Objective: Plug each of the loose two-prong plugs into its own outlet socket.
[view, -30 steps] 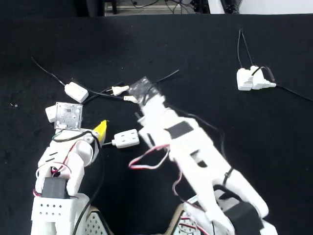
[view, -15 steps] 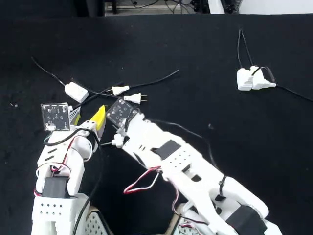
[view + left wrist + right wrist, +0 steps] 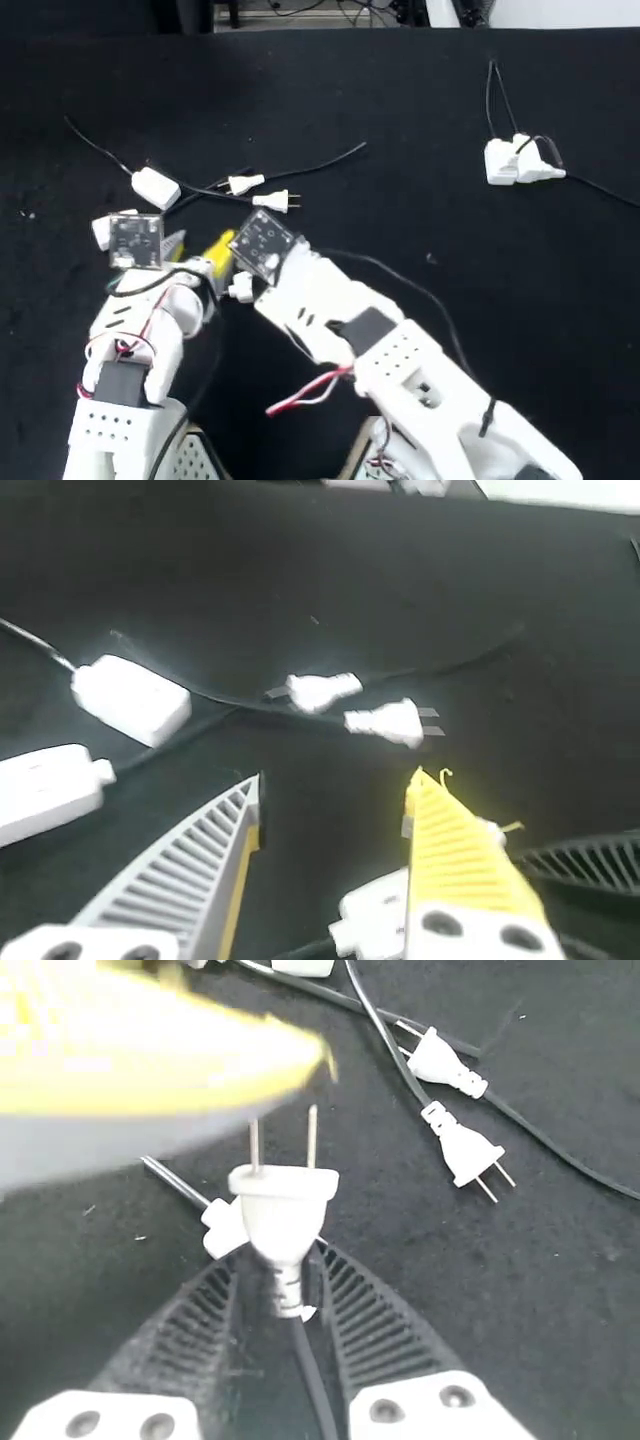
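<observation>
My right gripper (image 3: 282,1252) is shut on a white two-prong plug (image 3: 283,1200), prongs pointing away from the wrist. It hovers over an outlet socket (image 3: 240,289) whose end shows beside the held plug (image 3: 220,1228). My left gripper (image 3: 335,790) stands open just left of it, and its yellow finger (image 3: 218,250) nearly touches the held plug's prongs. Two loose plugs (image 3: 243,184) (image 3: 275,201) lie side by side beyond both grippers. Farther left are two more sockets (image 3: 155,187) (image 3: 100,232). The socket below the left gripper (image 3: 370,925) sits under the yellow finger (image 3: 455,850).
At the far right a white outlet (image 3: 500,160) has a plug (image 3: 535,165) in it, with its cord running off. Thin black cords (image 3: 320,162) cross the black table around the loose plugs. My right arm (image 3: 380,340) stretches diagonally across the middle.
My right gripper pulled back from the loose plugs toward the near left, settling beside the left gripper over the socket. The left arm swung slightly left, then back.
</observation>
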Controlling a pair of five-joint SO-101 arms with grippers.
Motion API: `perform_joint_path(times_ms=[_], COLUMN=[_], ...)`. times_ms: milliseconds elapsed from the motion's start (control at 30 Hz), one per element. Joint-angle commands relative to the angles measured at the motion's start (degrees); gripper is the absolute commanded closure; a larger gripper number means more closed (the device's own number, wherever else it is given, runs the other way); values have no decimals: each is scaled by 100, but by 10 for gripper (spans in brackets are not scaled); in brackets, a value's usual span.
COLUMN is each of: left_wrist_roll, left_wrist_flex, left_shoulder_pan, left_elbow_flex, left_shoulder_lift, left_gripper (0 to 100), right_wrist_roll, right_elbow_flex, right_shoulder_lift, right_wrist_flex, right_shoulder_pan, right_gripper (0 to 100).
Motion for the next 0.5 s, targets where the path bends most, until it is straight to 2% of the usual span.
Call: perform_joint_path(times_ms=[0, 467], left_wrist_roll=[-396, -440], left_wrist_flex=[62, 18], left_shoulder_pan=[163, 163], left_elbow_flex=[-215, -57], left_shoulder_lift=[-62, -62], left_gripper=[766, 766], right_wrist_roll=[26, 9], right_elbow_flex=[-13, -154], right_shoulder_lift=[-382, -505], right_wrist_flex=[26, 229], right_shoulder_pan=[-88, -97], right_gripper=[988, 988])
